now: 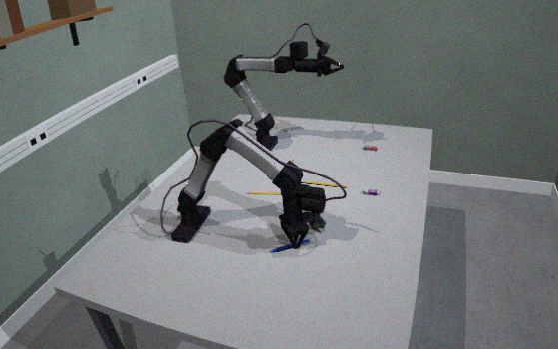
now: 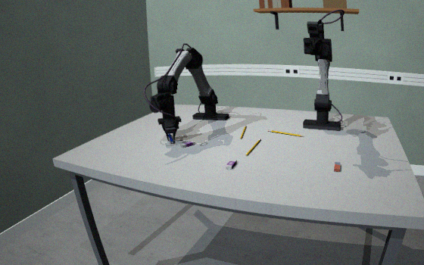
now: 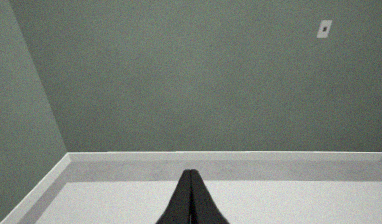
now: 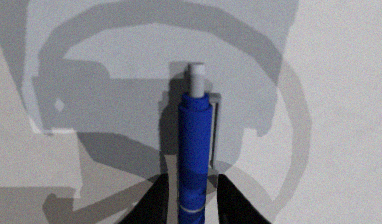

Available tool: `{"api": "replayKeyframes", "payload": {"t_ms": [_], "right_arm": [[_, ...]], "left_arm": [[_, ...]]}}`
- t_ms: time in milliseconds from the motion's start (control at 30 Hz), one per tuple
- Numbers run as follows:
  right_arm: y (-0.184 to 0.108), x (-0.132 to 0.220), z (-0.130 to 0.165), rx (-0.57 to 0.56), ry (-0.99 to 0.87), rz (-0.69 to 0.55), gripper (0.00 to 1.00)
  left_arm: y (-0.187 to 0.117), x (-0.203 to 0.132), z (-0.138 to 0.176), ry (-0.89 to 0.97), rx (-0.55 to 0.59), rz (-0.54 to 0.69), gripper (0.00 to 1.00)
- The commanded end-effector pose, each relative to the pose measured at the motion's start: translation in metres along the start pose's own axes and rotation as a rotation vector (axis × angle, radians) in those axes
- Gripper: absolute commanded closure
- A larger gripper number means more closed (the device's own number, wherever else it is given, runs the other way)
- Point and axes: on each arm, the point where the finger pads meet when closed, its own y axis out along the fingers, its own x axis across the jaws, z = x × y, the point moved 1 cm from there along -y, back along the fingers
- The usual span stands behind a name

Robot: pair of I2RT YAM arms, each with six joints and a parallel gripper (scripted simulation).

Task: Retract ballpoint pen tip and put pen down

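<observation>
No readable text anywhere

No word, brand, number or sign can be read. The blue pen (image 1: 282, 248) (image 2: 171, 138) (image 4: 194, 142) shows no legible lettering on its visible barrel. Just beside it, a purple-and-white block (image 2: 188, 144) is too small for any print to be made out. Well apart from the pen, the same goes for another purple-and-white block (image 1: 371, 192) (image 2: 232, 164) and an orange-and-grey block (image 1: 370, 148) (image 2: 338, 166).

In the right wrist view, the bottom edge cuts off the blue pen (image 1: 278, 249) (image 2: 171, 138) (image 4: 194, 145), so its tip is hidden there.
</observation>
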Motion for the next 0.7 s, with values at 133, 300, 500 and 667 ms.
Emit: {"api": "replayKeyframes", "payload": {"t_ms": [133,300,500,667], "right_arm": [[0.002,-0.003,0.000,0.006,0.007,0.002,0.73],[-0.029,-0.009,-0.006,-0.047,0.008,0.049,0.73],[-0.029,-0.008,-0.006,-0.039,0.008,0.042,0.73],[-0.047,-0.002,-0.001,-0.026,0.004,0.031,0.73]], "left_arm": [[0.000,-0.004,0.011,-0.002,0.023,0.018,0.99],[0.000,-0.004,0.011,-0.002,0.023,0.018,0.99],[0.000,-0.004,0.011,-0.002,0.023,0.018,0.99],[0.000,-0.004,0.011,-0.002,0.023,0.018,0.99]]}}
